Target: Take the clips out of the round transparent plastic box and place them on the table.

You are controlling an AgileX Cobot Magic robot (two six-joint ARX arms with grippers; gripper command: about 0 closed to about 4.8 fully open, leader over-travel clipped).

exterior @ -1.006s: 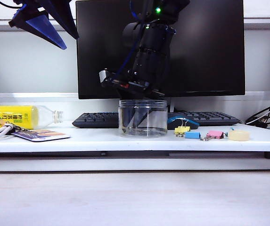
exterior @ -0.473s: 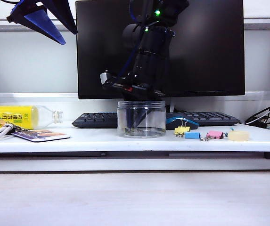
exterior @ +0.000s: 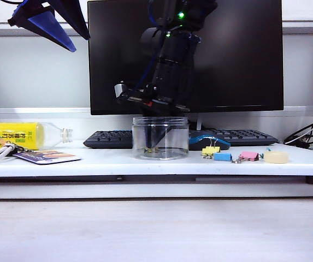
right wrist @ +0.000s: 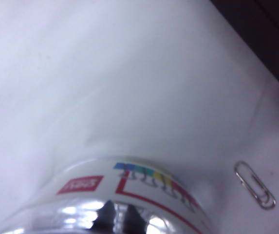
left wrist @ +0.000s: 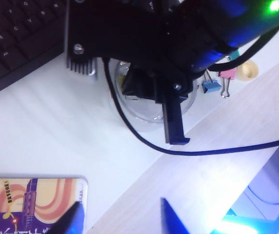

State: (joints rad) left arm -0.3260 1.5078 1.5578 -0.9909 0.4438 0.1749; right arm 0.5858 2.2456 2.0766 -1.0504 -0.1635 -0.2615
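Note:
The round transparent plastic box (exterior: 160,137) stands on the white table (exterior: 90,164) in front of the monitor. My right gripper (exterior: 153,145) reaches down into it from above. In the right wrist view its two dark fingertips (right wrist: 109,204) stand almost together behind the box's labelled wall (right wrist: 81,185), with a thin silvery streak between them. A small yellow clip (exterior: 150,149) shows at the fingertips near the box floor. Another yellow clip (exterior: 211,150) lies on the table to the right of the box. My left gripper (exterior: 80,48) hangs open, high at the far left, empty (left wrist: 120,214).
A blue clip (exterior: 222,156), a pink clip (exterior: 249,156) and a tape roll (exterior: 276,157) lie to the right. Keyboard (exterior: 110,139) and mouse (exterior: 208,141) sit behind the box. A yellow-labelled bottle (exterior: 25,135) and a card (exterior: 47,156) lie at the left. A paper clip (right wrist: 254,185) lies beside the box.
The right gripper's fingers have closed inside the box, and the box has slid a little to the left. The left arm has kept still.

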